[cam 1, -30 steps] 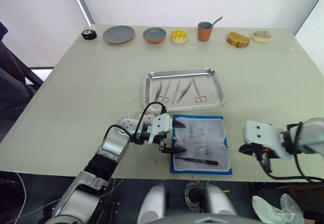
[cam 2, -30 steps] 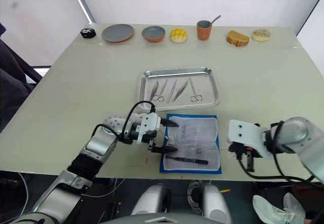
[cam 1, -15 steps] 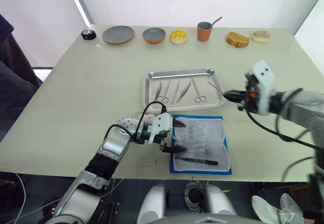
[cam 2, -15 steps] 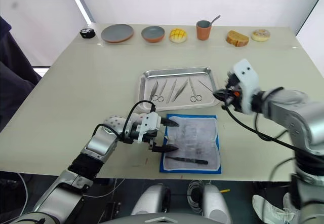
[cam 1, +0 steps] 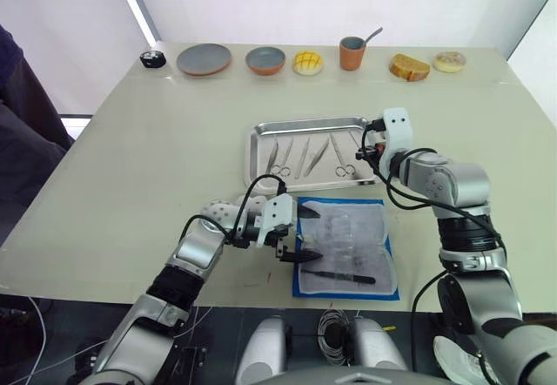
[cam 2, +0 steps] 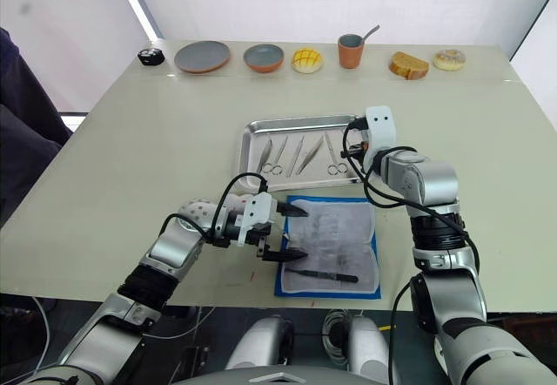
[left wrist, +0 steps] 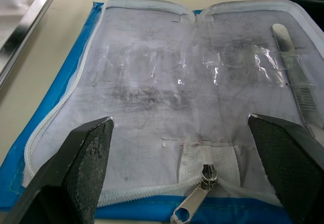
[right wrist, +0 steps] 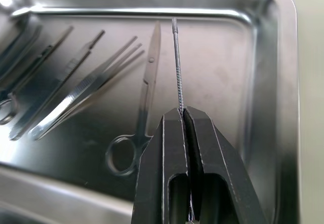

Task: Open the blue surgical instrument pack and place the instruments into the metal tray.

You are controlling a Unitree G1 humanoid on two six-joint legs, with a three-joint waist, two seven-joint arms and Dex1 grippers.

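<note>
Steel tray (cam 1: pixel 258 145) mid-table, holding five tools (cam 1: pixel 306 156) side by side in its left and middle part: scissors (right wrist: pixel 143 102) and tweezers among them; bare steel toward the tray's right rim. Just in front of the tray, touching or nearly so, the pack (cam 1: pixel 345 246) unzipped and spread flat, clear inner sheet up, blue border all round, zipper pull (left wrist: pixel 191 203) at the near-left edge. One dark-handled tool (cam 1: pixel 339 276) left on the pack's near part; in the left wrist view the same tool (left wrist: pixel 294 84) is seen tucked under the clear pocket strip.

Right claw (right wrist: pixel 184 113) pinched fully closed on a thin wire-like probe (right wrist: pixel 176 59), poised over the tray's right end, the probe running out beyond the fingertips beside the scissors, above the bare patch of steel. Cannot tell whether the probe tip touches the tray floor.

Left claw (cam 1: pixel 299 234) spread wide and holding nothing, at the pack's left edge, fingers (left wrist: pixel 81 165) straddling the zipper end and resting low over the sheet.

Open table on both sides of tray and pack. Along the far edge, well apart: plates (cam 1: pixel 204 58), a bun (cam 1: pixel 307 63), a cup (cam 1: pixel 352 53) with a spoon, bread (cam 1: pixel 409 67).
</note>
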